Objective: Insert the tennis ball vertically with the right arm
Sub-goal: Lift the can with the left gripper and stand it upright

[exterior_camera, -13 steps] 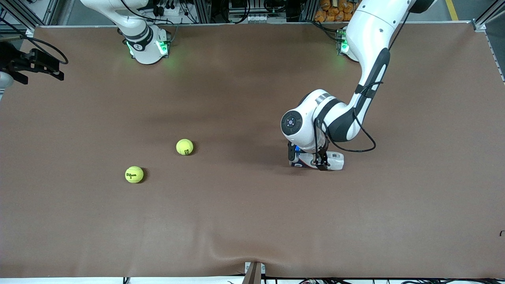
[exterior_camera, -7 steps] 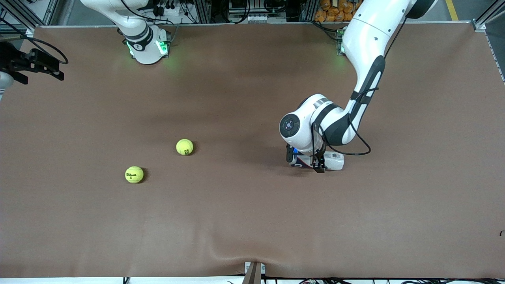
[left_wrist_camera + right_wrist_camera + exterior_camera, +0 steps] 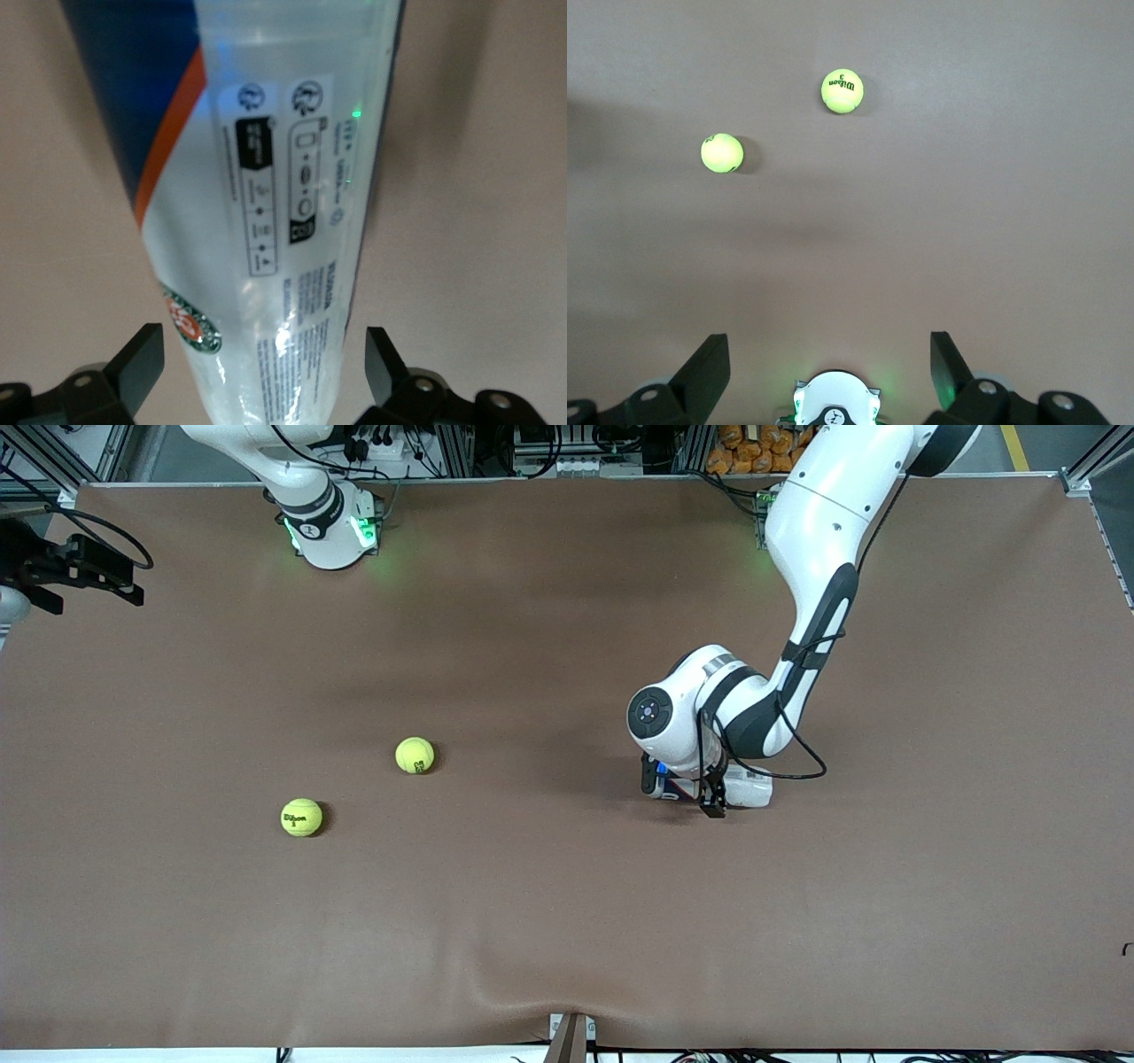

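Balls first: two tennis balls lie loose on the table [image 3: 549,921], nothing gripping either. One ball [image 3: 415,755] lies toward the right arm's end of the table from the can, well apart from it. The other ball [image 3: 301,817] lies near the first, nearer to the front camera and still farther toward the right arm's end.

The can [image 3: 749,786], a clear tube with a blue and orange label, lies on its side on the table, with the left arm's wrist directly above it. The left hand [image 3: 264,365] is down around it, fingers spread apart on either side of the tube, and the left wrist view shows gaps between pads and plastic, so no grip is made yet.

The right hand [image 3: 829,363] is wide open and holds nothing; it hangs high over the table near its own base, looking down on both balls, well apart from the can. That arm waits.

By my reading, very little is done: the can is not yet upright, no ball is picked, nothing is inserted. Left to do, I judge: clamp and stand the can with its mouth up, have the right arm fetch a ball, then drop it in from above.
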Controlling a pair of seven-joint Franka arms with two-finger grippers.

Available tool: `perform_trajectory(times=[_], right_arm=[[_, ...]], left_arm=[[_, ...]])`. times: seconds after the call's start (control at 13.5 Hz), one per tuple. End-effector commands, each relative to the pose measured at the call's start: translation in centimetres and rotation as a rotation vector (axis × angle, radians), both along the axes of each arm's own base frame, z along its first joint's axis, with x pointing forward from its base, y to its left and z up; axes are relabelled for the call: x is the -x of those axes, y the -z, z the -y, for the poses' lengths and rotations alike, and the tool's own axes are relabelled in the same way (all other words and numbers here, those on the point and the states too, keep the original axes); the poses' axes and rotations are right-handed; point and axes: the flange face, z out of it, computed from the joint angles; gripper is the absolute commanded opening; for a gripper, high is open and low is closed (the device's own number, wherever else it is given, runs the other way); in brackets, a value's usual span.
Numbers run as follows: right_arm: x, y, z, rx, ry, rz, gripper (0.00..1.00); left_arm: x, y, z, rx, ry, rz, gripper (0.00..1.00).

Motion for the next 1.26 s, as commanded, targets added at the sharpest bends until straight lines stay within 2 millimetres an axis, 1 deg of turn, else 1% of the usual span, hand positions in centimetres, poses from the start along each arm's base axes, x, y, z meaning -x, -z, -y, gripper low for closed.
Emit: perform_trajectory(times=[0.0,0.07,0.3,0.37,0.89,1.19], right_arm=[[0.0,-0.2,0.1,0.001,0.014,-0.004,1.0],[0.0,-0.2,0.3,0.001,0.016,-0.009,1.0],[0.1,-0.1,0.3,0.001,0.018,-0.017,1.0],[0.2,0.4,0.4,0.0,0.019,-0.032,1.0],[0.1,0.3,0.7,0.0,0.024,-0.029,1.0],[0.2,0.3,0.7,0.0,0.024,-0.031,1.0]], left_arm=[[-0.2,0.6,-0.1,-0.006,-0.001,0.018,1.0],[-0.3,0.6,-0.3,-0.007,-0.004,0.019,1.0],[-0.3,1.5,-0.3,-0.014,-0.011,0.037,1.0],[-0.4,1.9,-0.4,-0.026,-0.016,0.051,1.0],[-0.3,2.7,-0.4,-0.042,0.008,0.057,0.99],[-0.2,2.8,-0.3,-0.045,0.01,0.057,0.87]])
